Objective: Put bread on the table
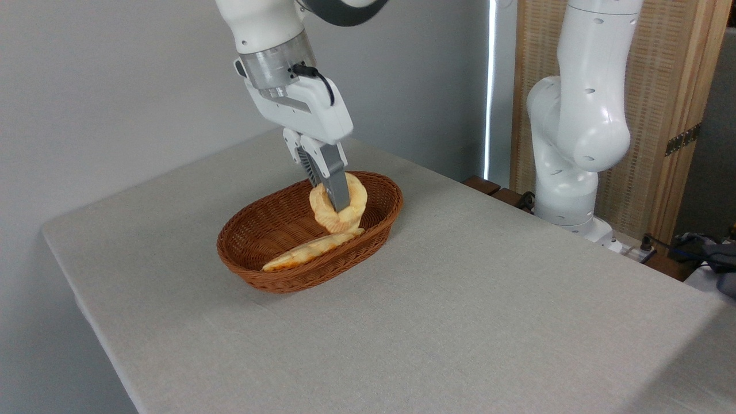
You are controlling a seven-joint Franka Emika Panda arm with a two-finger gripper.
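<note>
The bread point(347, 221), a small round golden bun, hangs on edge above the brown wicker basket point(248, 275), near its right end. My gripper point(330, 198) reaches down from above and is shut on the bun: the grey front finger point(335, 183) lies across its face, and the other finger is mostly hidden behind it. The bun's lower edge rests on or hovers just above the long piece below it; I cannot tell which. The table point(460, 299), covered in light grey-beige cloth, carries the basket towards its back left.
A long flat pale-yellow baguette-like piece point(307, 251) lies along the basket's floor below the bun. The arm's white base point(575, 144) rises at the table's right rear edge, with cables and a wooden screen behind it. A grey wall lies behind.
</note>
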